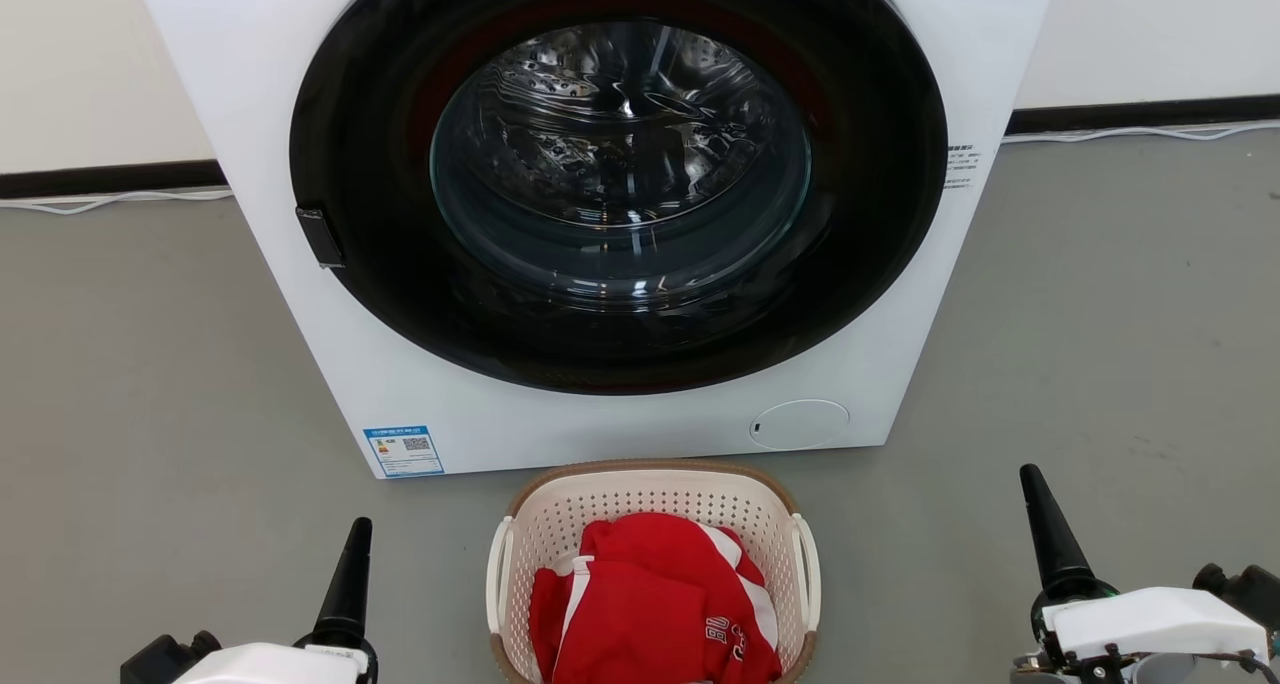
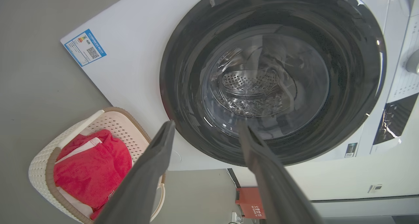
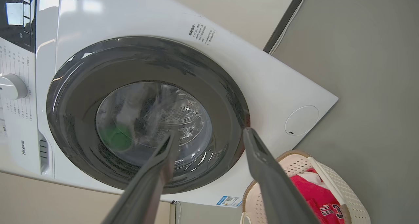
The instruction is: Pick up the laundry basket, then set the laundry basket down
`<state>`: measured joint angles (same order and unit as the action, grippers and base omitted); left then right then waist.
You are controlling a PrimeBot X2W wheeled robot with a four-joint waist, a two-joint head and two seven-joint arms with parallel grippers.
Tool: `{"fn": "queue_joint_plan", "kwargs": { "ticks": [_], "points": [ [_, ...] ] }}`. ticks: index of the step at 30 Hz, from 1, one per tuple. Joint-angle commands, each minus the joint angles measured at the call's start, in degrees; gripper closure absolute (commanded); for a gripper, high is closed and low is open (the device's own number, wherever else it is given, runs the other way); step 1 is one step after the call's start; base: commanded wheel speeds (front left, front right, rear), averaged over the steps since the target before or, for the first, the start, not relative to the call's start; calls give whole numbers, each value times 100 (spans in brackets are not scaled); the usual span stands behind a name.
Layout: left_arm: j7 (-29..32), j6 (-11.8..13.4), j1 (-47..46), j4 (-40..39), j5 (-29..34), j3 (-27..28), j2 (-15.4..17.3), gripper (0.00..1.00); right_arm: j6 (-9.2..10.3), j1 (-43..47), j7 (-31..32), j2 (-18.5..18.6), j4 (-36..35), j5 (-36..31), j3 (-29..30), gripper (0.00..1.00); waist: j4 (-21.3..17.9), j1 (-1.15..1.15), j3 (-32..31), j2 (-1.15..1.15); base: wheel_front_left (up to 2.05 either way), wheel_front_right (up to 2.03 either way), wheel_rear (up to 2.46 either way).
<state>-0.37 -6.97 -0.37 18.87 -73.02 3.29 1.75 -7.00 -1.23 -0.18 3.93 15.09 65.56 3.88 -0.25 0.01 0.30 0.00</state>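
Judging by looks, laundry basket point(image 1: 650, 492) is taken as light, stiff; side handles point(image 1: 494, 576) are favoured for holding. Left gripper point(image 2: 206, 123), right gripper point(image 3: 209, 131): spread, empty.

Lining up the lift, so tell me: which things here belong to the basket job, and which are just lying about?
Job: cream-white perforated plastic laundry basket with brown rim; left gripper, open; right gripper, open.
Just there: red-and-white garment in the basket; white front-loading washer, door shut.

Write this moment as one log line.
phase: pre-grasp | laundry basket: on floor, untouched | left gripper: open, empty | right gripper: open, empty
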Motion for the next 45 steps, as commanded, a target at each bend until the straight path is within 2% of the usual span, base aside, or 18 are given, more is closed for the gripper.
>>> {"fn": "queue_joint_plan", "kwargs": {
  "ticks": [1, 11, 45],
  "points": [
    [-74, -20, -264, -119, 278, 46, 44, 0, -19, -181, -93, 96, -221, -322, -56, 0, -4, -1, -1, 0, 0, 0, 0],
    [-276, -24, -279, -125, 1298, 78, 54, 0, -24, -203, -295, 162, -249, -1479, -164, 0, -20, -1, -4, 0, 0, 0, 0],
    [-864, -38, -326, 6, 3875, 104, 83, 0, -36, -267, -883, 335, -179, -4141, -502, 0, -62, -1, 0, 0, 0, 0, 0]
  ]
}}
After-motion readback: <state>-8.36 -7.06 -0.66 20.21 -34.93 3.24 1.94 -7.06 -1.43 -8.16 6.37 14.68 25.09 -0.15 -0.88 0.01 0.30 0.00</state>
